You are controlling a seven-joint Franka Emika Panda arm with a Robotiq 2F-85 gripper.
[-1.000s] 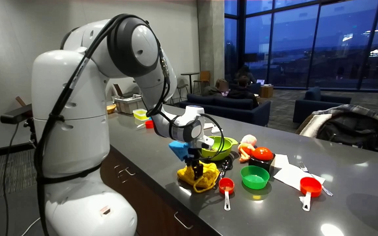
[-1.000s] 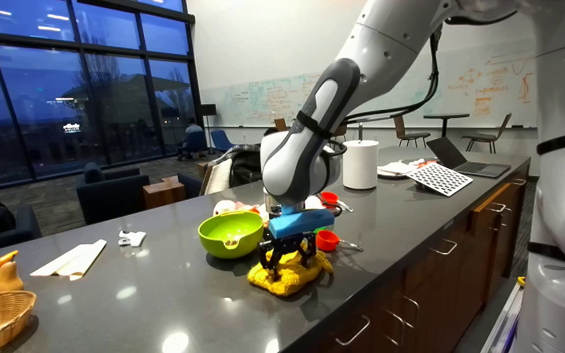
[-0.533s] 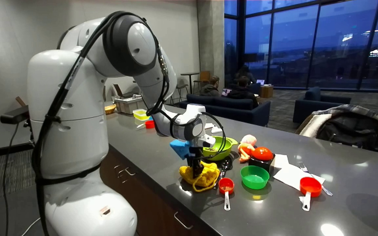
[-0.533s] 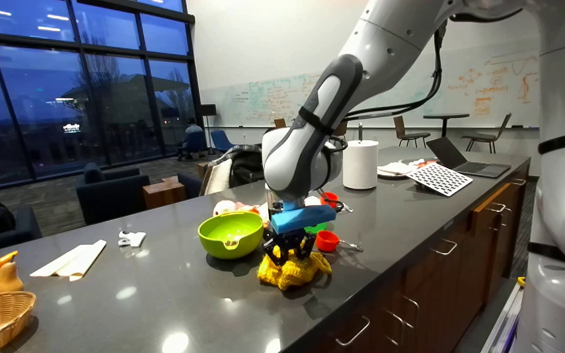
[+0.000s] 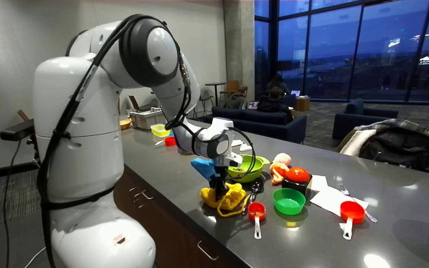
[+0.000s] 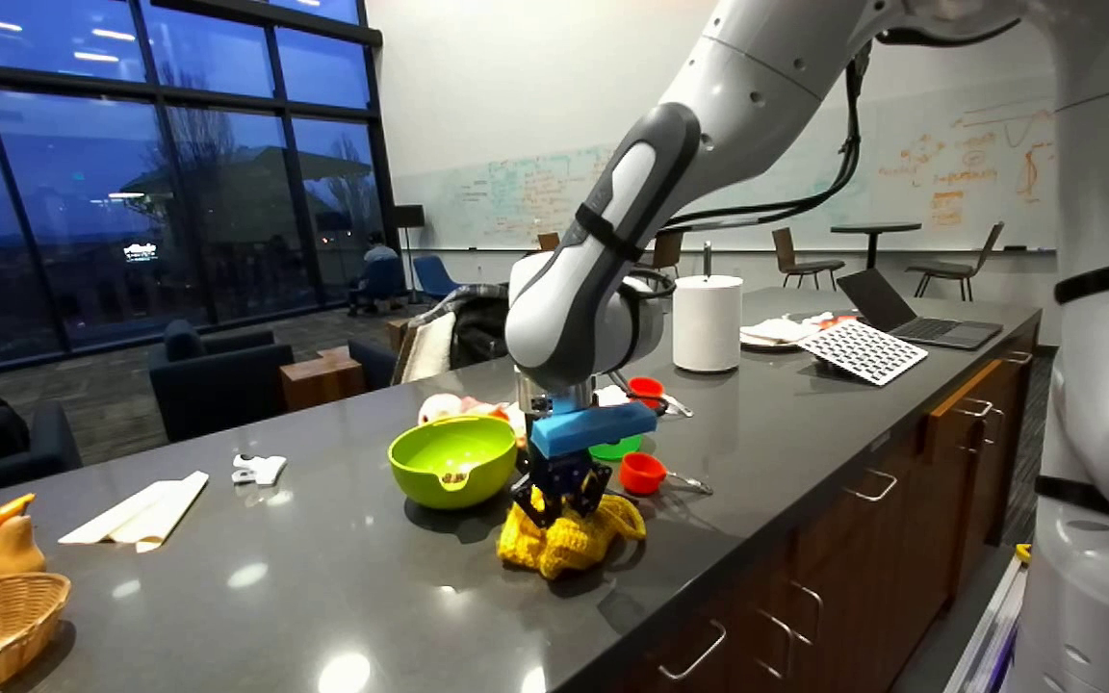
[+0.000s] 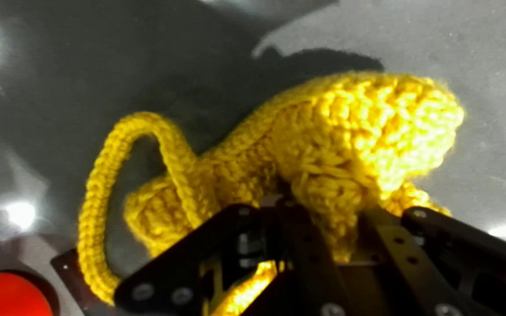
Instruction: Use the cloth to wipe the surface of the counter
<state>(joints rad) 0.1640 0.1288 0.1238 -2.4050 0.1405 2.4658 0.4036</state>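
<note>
I monitor the glossy dark-grey counter [image 6: 323, 597] in both exterior views. My white, jointed robot arm [image 5: 102, 104] extends above it. The yellow crocheted cloth [image 6: 574, 545] is bunched at the counter surface, near the round lime-green bowl [image 6: 410, 476]; I cannot tell whether the cloth's whole underside makes contact. My black two-finger gripper [image 6: 566, 513] points downward and clamps a gathered fold of the cloth. The round red measuring cup [image 6: 643, 479] sits near the cloth's looped yarn strap [image 7: 98, 193].

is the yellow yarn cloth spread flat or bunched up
Bunched up: in the wrist view, the yellow yarn cloth humps in thick folds, a tuft pinched in the black two-fingered gripper.
</note>
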